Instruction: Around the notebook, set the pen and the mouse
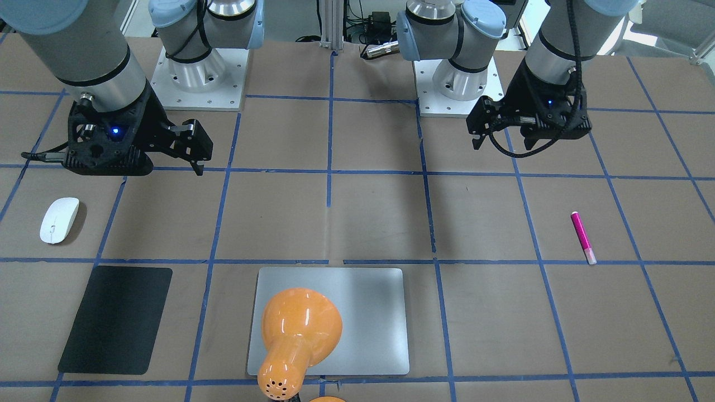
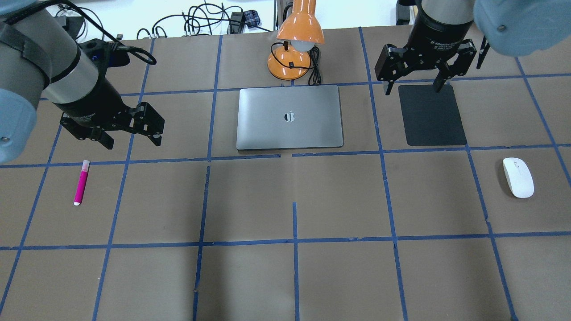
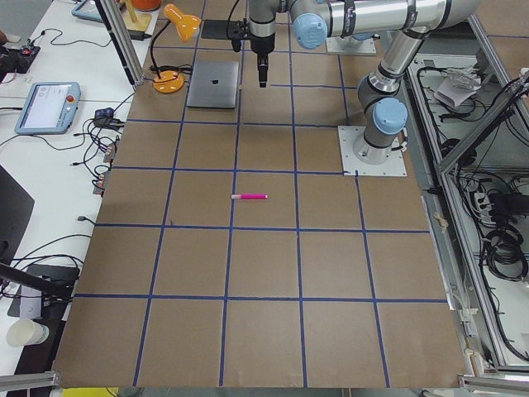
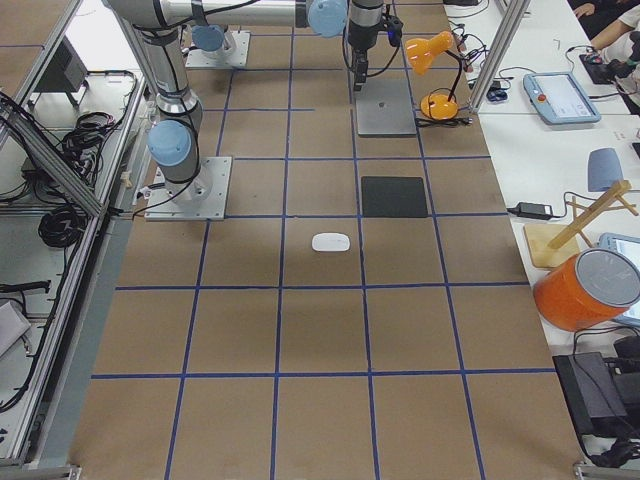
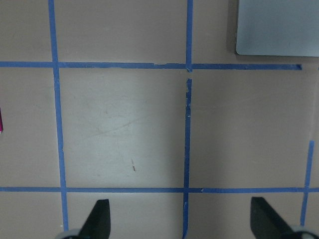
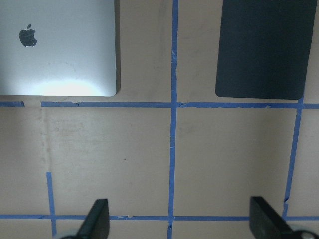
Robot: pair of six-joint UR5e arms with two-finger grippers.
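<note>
Pen (image 2: pixel 81 182) lies well apart from the left fingers (image 2: pixel 156 139), mouse (image 2: pixel 518 177) well apart from the right fingers (image 2: pixel 439 81), both pairs spread, empty.

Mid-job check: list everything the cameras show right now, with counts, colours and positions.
pen: one, magenta, on the table's left, apart from the notebook.
mouse: one, white, far right, nearer the robot than the mat.
notebook: one, silver, centre, closed, just in front of the lamp.
mat: one, black, right of the notebook.
lamp: one, orange, far edge.
table: one, brown with a blue tape grid.
pendants: two, on the white bench.
left gripper: black, open, empty, above the table between pen and notebook.
right gripper: black, open, empty, above the table, nearer the robot than the mat.
</note>
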